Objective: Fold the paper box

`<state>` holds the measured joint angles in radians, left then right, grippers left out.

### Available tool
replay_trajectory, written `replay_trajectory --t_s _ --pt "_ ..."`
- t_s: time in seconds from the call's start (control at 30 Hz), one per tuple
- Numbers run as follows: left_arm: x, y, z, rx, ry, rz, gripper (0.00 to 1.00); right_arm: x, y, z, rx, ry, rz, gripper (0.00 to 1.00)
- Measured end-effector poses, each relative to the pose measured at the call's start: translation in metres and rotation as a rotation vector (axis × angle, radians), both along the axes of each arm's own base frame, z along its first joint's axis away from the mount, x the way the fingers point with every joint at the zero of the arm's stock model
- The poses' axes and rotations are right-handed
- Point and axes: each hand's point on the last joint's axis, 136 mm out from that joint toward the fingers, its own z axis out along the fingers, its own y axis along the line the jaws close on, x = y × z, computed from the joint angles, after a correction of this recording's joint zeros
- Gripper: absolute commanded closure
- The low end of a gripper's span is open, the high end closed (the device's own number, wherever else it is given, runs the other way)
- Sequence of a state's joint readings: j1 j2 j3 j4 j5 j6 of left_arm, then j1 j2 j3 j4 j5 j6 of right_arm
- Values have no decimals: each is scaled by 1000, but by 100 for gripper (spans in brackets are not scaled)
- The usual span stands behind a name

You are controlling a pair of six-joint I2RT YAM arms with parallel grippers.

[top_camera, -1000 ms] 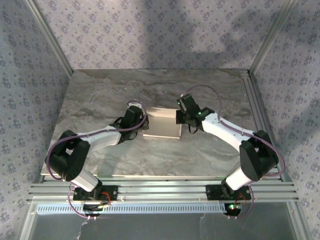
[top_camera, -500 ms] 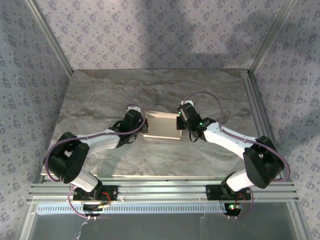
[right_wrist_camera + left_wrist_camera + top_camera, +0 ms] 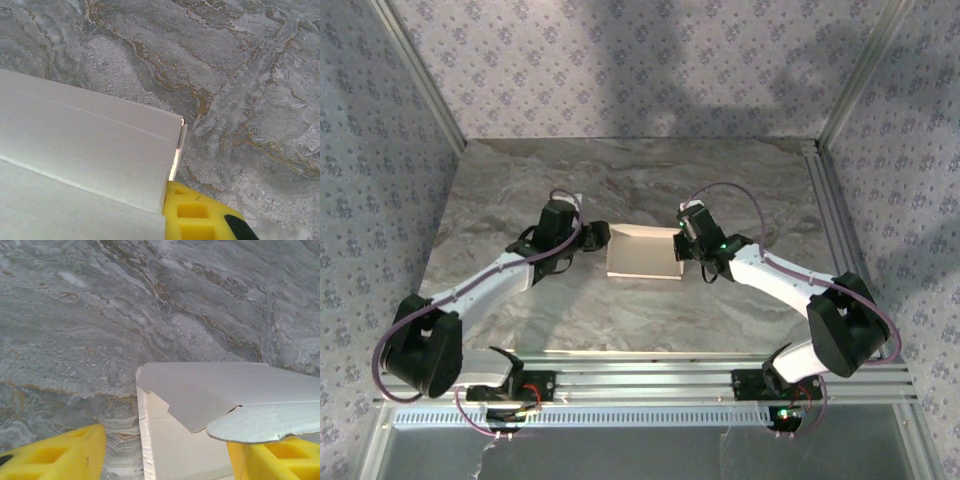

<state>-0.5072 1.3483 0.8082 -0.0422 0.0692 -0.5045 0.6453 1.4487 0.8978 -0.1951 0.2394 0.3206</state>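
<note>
The paper box (image 3: 642, 255) lies flat in the middle of the marble table, its white back panel tilted up. My left gripper (image 3: 590, 238) stands open just left of it. In the left wrist view the box's corner (image 3: 165, 440) reaches between the yellow fingers (image 3: 55, 455), untouched, and a rounded flap (image 3: 260, 422) hangs over the right finger. My right gripper (image 3: 681, 243) is at the box's right end. In the right wrist view, one yellow finger (image 3: 200, 215) sits against the box's side edge (image 3: 176, 150), jaws shut on it. The white panel (image 3: 80, 150) hides the other finger.
Bare marble table (image 3: 620, 180) surrounds the box. Aluminium posts (image 3: 415, 70) and patterned walls close in the sides and back. A metal rail (image 3: 650, 380) runs along the near edge by the arm bases.
My left gripper has opened, let go of the box's left end and drawn back to the left. The right gripper stayed shut at the right end, and the back panel now stands tilted.
</note>
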Motion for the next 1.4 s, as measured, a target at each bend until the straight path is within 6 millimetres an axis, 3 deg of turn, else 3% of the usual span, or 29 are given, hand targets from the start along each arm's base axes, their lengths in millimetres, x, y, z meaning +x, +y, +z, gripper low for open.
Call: replay_trajectory --t_s 0.2,0.43,0.6,0.83,1.4 --pt "-7 -18 -32 51 61 -165 41 1 2 2 -2 13 13 100" --pt "-2 -20 -53 108 58 -210 50 1 4 3 0 25 29 100" --pt "11 -15 -52 130 -37 -175 50 1 5 4 0 38 39 100" --pt "18 -18 -54 97 -109 -166 69 3 6 5 0 44 44 100" --pt "24 -22 -53 15 -100 -101 91 5 7 4 1 46 44 100"
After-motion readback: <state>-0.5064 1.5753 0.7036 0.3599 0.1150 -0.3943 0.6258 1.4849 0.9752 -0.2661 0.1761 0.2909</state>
